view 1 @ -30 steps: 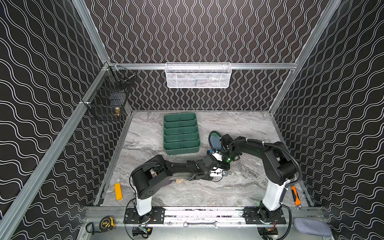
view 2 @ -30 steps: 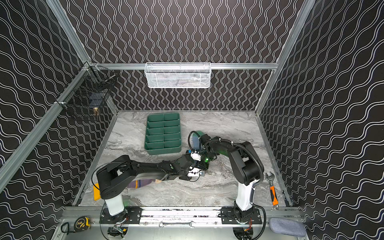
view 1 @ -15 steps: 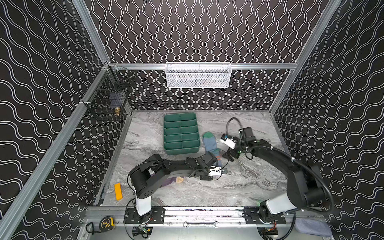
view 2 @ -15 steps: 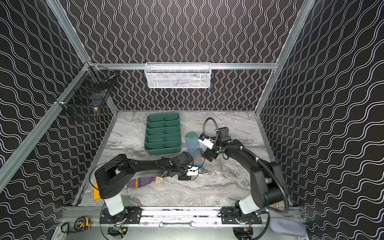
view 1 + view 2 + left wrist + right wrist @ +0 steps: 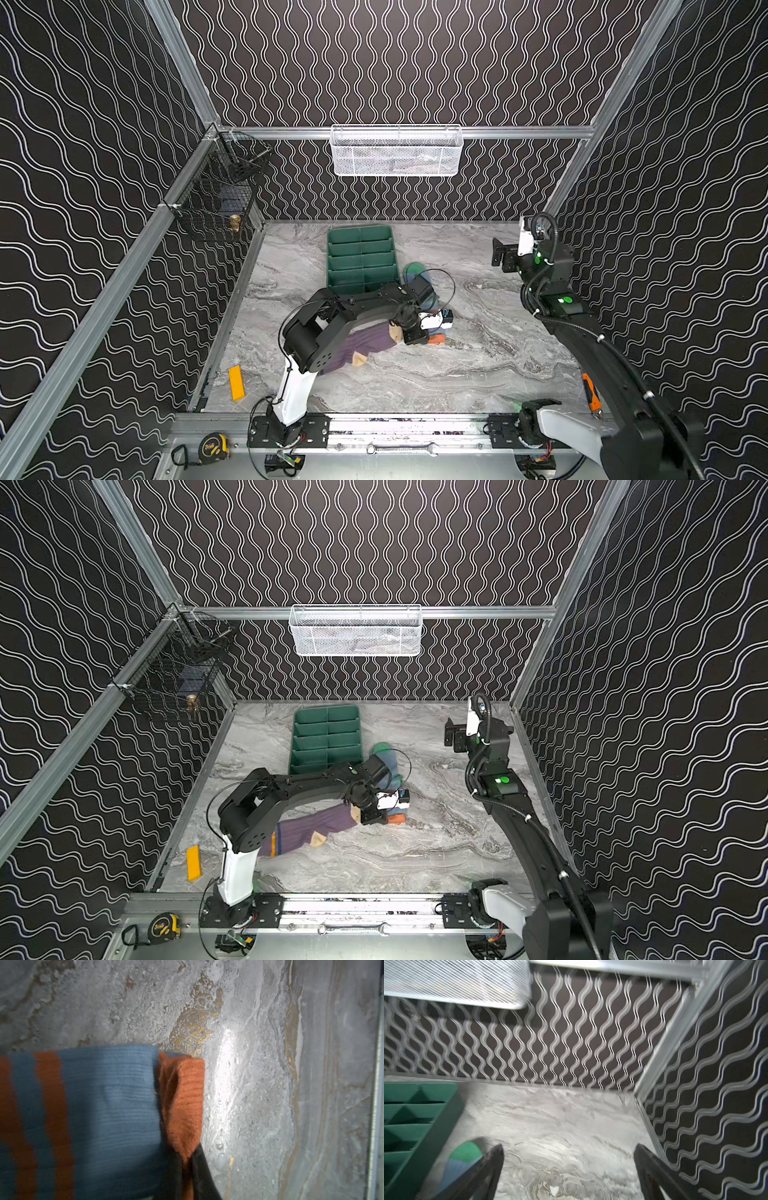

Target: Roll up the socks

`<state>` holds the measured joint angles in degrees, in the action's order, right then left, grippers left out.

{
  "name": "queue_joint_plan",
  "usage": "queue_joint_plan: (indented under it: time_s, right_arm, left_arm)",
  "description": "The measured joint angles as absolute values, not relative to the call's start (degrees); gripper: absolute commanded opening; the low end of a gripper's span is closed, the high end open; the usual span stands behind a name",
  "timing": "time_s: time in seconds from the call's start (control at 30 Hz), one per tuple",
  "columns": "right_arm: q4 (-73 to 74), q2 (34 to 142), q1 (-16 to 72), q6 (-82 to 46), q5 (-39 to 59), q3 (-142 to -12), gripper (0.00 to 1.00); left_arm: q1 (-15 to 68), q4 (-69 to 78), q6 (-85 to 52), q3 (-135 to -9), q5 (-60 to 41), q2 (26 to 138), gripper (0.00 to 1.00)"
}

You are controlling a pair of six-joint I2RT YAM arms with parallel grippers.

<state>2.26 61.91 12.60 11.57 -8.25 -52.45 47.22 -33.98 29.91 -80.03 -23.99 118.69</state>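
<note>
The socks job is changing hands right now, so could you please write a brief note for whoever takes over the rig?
Left claw: shut on the blue sock, pinching its orange cuff close to the table.
Right claw: open, empty, raised near the back right corner.
Socks: the blue sock runs from beside the green tray to the left claw. The purple sock lies flat, partly under the left arm.
Done: cuff gripped.
Left: neither sock is rolled.

Grey marbled tabletop (image 5: 478, 374) bearing a green plastic compartment tray (image 5: 360, 253) at rear centre; white wire-mesh basket (image 5: 395, 160) on back rail; black wire basket (image 5: 212, 203) on left wall; flat yellow block (image 5: 237, 382) front left.
</note>
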Motion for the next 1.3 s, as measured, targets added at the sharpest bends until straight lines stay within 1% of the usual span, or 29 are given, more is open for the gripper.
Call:
queue_joint_plan:
  time_s: [0.03, 0.1, 0.17, 0.27, 0.3, 0.37, 0.47, 0.53, 0.73, 0.87, 1.03, 1.17, 1.27, 1.3]
  right_arm:
    - [2.2, 60.7, 16.4, 15.1, -8.5, -51.5, 0.95]
    - [1.0, 59.4, 24.4, 22.9, -10.0, -48.4, 0.88]
    - [-2.0, 59.4, 32.4, 32.0, -12.8, -44.1, 0.87]
    - [-4.4, 58.6, 40.5, 43.2, -20.2, -36.1, 0.84]
    - [-4.4, 57.8, 42.9, 46.3, -22.3, -33.6, 0.8]
    - [-4.4, 54.7, 47.5, 52.4, -24.6, -28.2, 0.77]
    - [-2.2, 51.8, 50.1, 57.5, -24.0, -22.7, 0.77]
    - [0.0, 53.2, 51.0, 59.3, -22.7, -20.3, 0.77]
    - [7.5, 67.4, 51.9, 60.0, -21.8, -21.0, 0.75]
    - [11.6, 74.4, 52.0, 60.6, -21.8, -22.1, 0.74]
    - [15.4, 80.5, 52.0, 60.6, -22.0, -24.4, 0.66]
    - [17.7, 83.4, 51.6, 59.3, -21.9, -25.2, 0.56]
    - [18.7, 85.2, 51.2, 59.1, -21.2, -25.6, 0.32]
    - [18.2, 86.0, 51.1, 59.0, -20.8, -26.0, 0.22]
  left_arm:
    - [46.5, -35.2, 29.5, -81.1, -25.8, 119.7, 0.0]
    - [45.3, -37.0, 28.6, -82.7, -28.7, 121.3, 0.0]
    - [44.1, -38.5, 27.6, -84.1, -31.8, 122.8, 0.0]
    - [42.7, -39.5, 26.6, -85.0, -34.9, 124.0, 0.0]
    - [42.3, -39.7, 26.2, -85.2, -35.5, 124.3, 0.0]
    - [41.9, -40.5, 25.6, -85.9, -36.6, 124.7, 0.0]
    - [41.5, -42.3, 25.4, -87.4, -37.6, 125.7, 0.0]
    - [41.4, -43.2, 25.3, -88.4, -37.9, 126.3, 0.0]
    - [41.3, -44.0, 25.1, -88.9, -38.5, 127.1, 0.01]
    - [41.3, -43.5, 25.0, -88.4, -38.8, 127.0, 0.01]
    - [41.3, -43.5, 24.4, -88.5, -39.2, 127.1, 0.02]
    - [41.3, -43.4, 24.4, -88.4, -39.2, 126.9, 0.02]
    - [41.3, -43.4, 24.4, -88.4, -39.2, 126.9, 0.02]
    - [41.3, -43.4, 24.4, -88.4, -39.2, 126.8, 0.03]
